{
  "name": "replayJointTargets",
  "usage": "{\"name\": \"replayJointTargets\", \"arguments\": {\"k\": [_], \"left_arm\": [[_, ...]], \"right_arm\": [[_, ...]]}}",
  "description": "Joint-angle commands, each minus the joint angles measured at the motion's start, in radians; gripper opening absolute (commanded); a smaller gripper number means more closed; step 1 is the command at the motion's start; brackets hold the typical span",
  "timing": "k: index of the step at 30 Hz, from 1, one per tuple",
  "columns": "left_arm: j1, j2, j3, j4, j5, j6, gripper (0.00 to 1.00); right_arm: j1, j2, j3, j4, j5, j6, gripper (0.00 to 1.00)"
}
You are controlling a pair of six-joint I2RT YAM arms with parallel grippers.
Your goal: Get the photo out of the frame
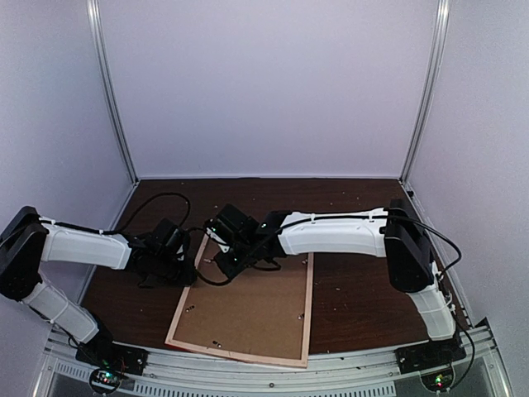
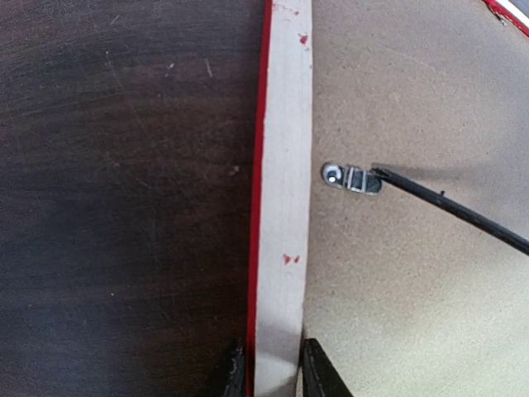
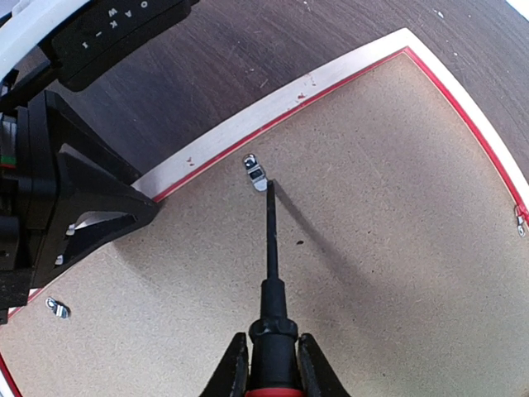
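From above: the frame [image 1: 307, 314] lies face down on the dark bench [image 1: 364, 289], near the front edge and a little skewed. Its pale wood rim is up, around the brown backing board [image 1: 248, 310]. Both arms reach in over the frame's far left corner. The left claw [image 1: 192, 248] sits at the left rim, the right claw [image 1: 235, 252] just beside it over the board.

Over to the left wrist: the two fingertips of the left claw [image 2: 275, 376] straddle the pale rim [image 2: 281, 165], one on the bench side, one on the board side. They are pinching the frame's edge. A line of red shows down the rim's outer side. On the board just beside the rim sits a small metal clip [image 2: 351, 178]. The tip of a thin black shaft comes in from the right and touches the clip's end.

Now the right wrist: the right claw [image 3: 271, 372] is clamped on a screwdriver [image 3: 270, 248], fingers on the black collar just above a red handle. The shaft runs straight ahead to that same clip [image 3: 256, 172], its tip right at the clip. The left claw's black body fills the left side, over the rim. A second clip [image 3: 58, 308] lies on the board at lower left. A third clip [image 3: 521, 222] sits at the far right edge.
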Motion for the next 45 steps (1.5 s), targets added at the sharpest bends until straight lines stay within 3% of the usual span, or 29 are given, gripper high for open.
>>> {"name": "replayJointTargets", "arguments": {"k": [1,10,20,28,33,37,41,45], "left_arm": [[0.001,0.004,-0.012,-0.006,-0.023,-0.01,0.25],[0.001,-0.032,0.003,-0.043,-0.055,-0.002,0.27],[0.001,-0.141,0.041,-0.102,-0.105,0.032,0.41],[0.001,-0.326,0.037,-0.075,-0.054,0.166,0.51],[-0.008,-0.441,0.027,0.025,0.222,0.294,0.56],[-0.022,-0.494,0.029,0.064,0.316,0.372,0.58],[-0.022,-0.45,0.066,0.027,0.194,0.41,0.57],[-0.022,-0.326,0.162,-0.007,0.168,0.528,0.57]], "right_arm": [[0.014,-0.032,0.023,-0.048,0.031,-0.008,0.0],[0.003,-0.107,-0.047,-0.047,0.141,-0.03,0.0],[-0.024,-0.298,-0.22,0.006,0.144,-0.03,0.0],[-0.06,-0.535,-0.41,0.056,-0.016,-0.01,0.0],[-0.096,-0.684,-0.513,0.078,-0.213,0.011,0.0],[-0.101,-0.761,-0.546,0.054,-0.323,0.041,0.0],[-0.102,-0.83,-0.585,0.027,-0.348,0.077,0.0],[-0.101,-0.891,-0.621,-0.052,-0.235,0.114,0.0]]}}
